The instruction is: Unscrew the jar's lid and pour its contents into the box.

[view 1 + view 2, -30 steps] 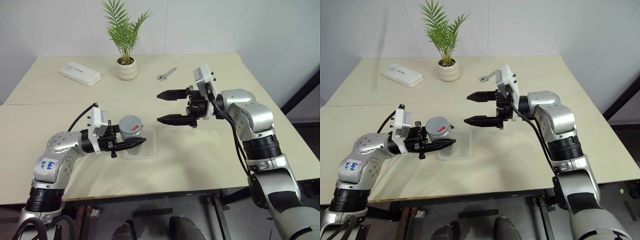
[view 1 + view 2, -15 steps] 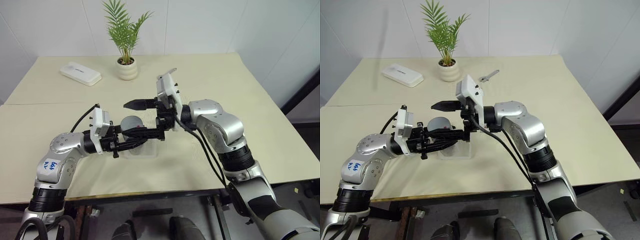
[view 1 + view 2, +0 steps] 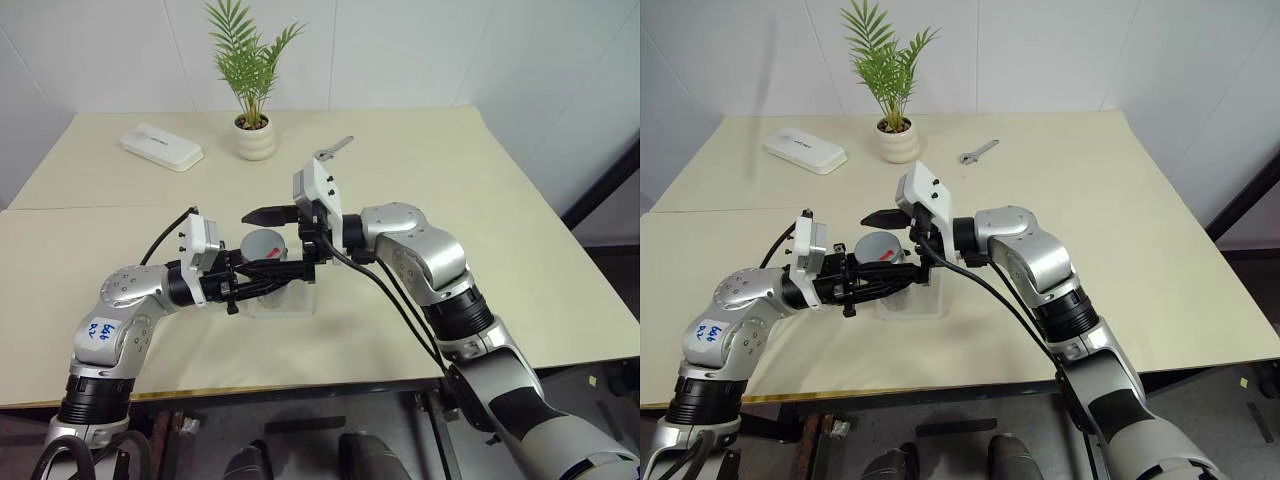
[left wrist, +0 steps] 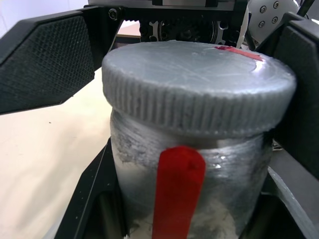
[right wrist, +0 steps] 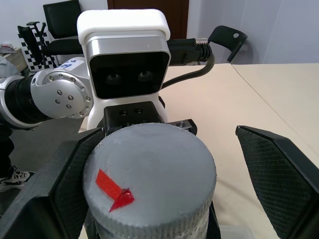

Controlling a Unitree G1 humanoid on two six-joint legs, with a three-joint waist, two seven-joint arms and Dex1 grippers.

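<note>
Two claws meet at the jar (image 3: 262,262), upright over the box (image 3: 296,300): left claw (image 3: 262,283) clamps its body, right claw (image 3: 268,240) gapes wide, fingers either side of the lid (image 5: 149,174).

Left pincer (image 3: 262,281) is clamped tight; right pincer (image 3: 268,240) gapes wide, pointing toward the left arm.

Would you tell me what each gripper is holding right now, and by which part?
The left gripper holds the jar by its body, below the lid. The right gripper is open, its fingers either side of the lid, holding nothing.
</note>
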